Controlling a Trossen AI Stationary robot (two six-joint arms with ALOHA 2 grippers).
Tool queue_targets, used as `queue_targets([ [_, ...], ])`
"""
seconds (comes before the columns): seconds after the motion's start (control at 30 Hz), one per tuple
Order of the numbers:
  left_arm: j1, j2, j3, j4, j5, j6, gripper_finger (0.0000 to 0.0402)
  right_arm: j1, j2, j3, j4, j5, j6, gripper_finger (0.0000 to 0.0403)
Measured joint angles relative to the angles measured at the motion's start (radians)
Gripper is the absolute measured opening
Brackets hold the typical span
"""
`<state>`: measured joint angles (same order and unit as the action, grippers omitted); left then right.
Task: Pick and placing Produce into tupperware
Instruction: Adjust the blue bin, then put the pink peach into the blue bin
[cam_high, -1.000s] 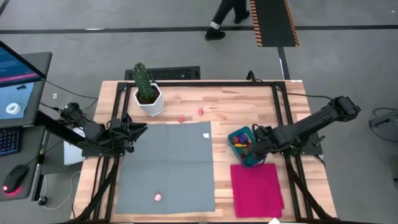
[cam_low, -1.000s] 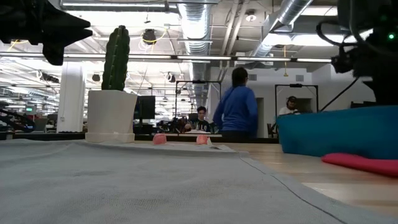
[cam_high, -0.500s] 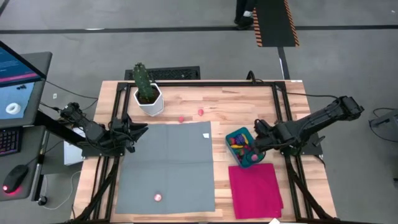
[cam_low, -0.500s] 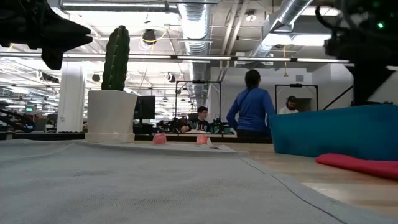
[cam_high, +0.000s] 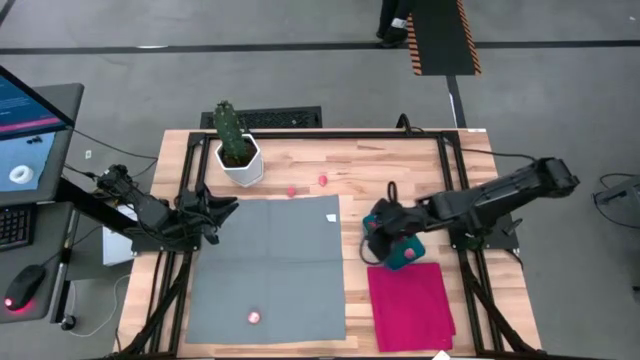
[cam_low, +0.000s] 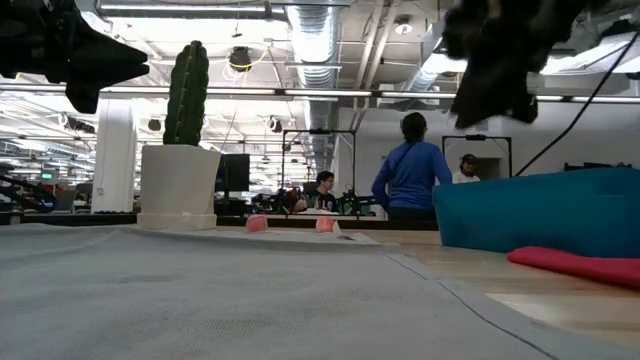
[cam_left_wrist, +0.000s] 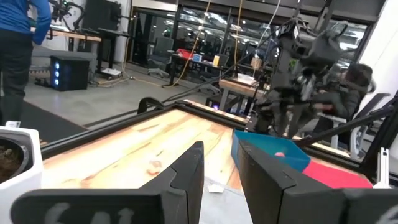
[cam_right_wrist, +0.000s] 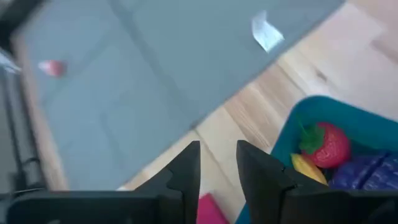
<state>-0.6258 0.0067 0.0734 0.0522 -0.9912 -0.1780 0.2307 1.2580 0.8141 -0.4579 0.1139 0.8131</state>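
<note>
The teal tub (cam_high: 403, 247) stands on the wood at the table's right, above the magenta cloth (cam_high: 412, 305). In the right wrist view it holds a red strawberry (cam_right_wrist: 326, 145), a yellow piece and a purple piece. My right gripper (cam_high: 372, 228) hovers over the tub's left edge, open and empty (cam_right_wrist: 217, 171). Two pink pieces (cam_high: 323, 180) (cam_high: 292, 191) lie on the wood beyond the grey cloth (cam_high: 270, 265). Another pink piece (cam_high: 254, 318) lies on the cloth near its front edge. My left gripper (cam_high: 228, 207) waits, open, at the table's left (cam_left_wrist: 221, 180).
A green cactus in a white pot (cam_high: 238, 150) stands at the far left corner. A small white tag (cam_high: 333, 216) lies on the grey cloth's far right corner. Black frame rails run along the table's sides. A person (cam_low: 410, 175) walks in the room behind.
My right gripper has gone toward the table's left, from over the tub's right side across it to its left edge. The tub has shifted slightly to the left. A person behind the table has walked on.
</note>
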Motion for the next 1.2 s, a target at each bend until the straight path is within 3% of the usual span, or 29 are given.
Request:
queue_targets([
  [0.23,0.000,0.000,0.000,-0.023,0.008,0.000,0.0087,-0.066,0.196,0.011,0.032,-0.083,-0.030,0.0104],
  [0.4,0.000,0.000,0.000,-0.045,0.008,-0.004,0.0087,-0.096,0.268,0.065,0.009,-0.080,-0.082,0.0100],
  [0.8,0.000,0.000,0.000,-0.068,0.027,-0.045,0.0087,-0.217,0.308,0.101,-0.035,-0.054,-0.170,0.0099],
  [1.03,0.000,0.000,0.000,-0.061,0.020,-0.049,0.0087,-0.236,0.293,0.115,0.131,-0.128,-0.307,0.0099],
  [1.2,0.000,0.000,0.000,-0.065,0.018,-0.048,0.0087,-0.252,0.316,0.209,0.122,-0.121,-0.412,0.0124],
])
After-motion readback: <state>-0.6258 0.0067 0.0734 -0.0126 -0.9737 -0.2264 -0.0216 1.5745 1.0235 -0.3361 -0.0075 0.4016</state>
